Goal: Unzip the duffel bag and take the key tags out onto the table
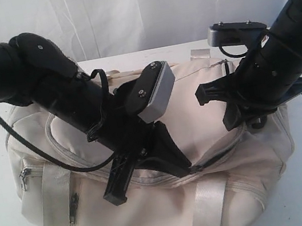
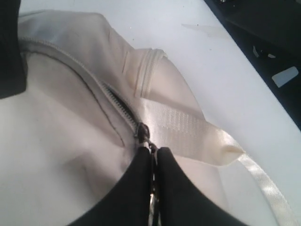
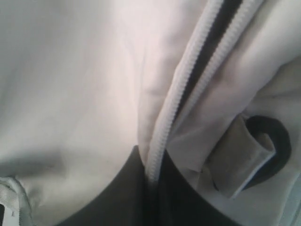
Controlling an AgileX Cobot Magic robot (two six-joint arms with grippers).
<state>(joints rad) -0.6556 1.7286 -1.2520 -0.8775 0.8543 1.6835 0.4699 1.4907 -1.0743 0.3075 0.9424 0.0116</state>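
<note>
Both arms are matte black. The thick tubular left arm (image 1: 45,72) and right arm (image 1: 293,25) end in angular plastic brackets. Each carries a silver-grey box camera, the left camera (image 1: 157,97) and the right camera (image 1: 234,30), fixed with small screws (image 1: 142,92). A thin black cable (image 1: 23,149) loops along the left arm. The left end effector (image 2: 153,153) and right end effector (image 3: 150,165) have smooth black tapered fingers.

Exterior camera looking down on the whole duffel bag (image 1: 202,139), both wrist cameras peering very close along its zipper (image 2: 120,106), all sharing the bag's top.
</note>
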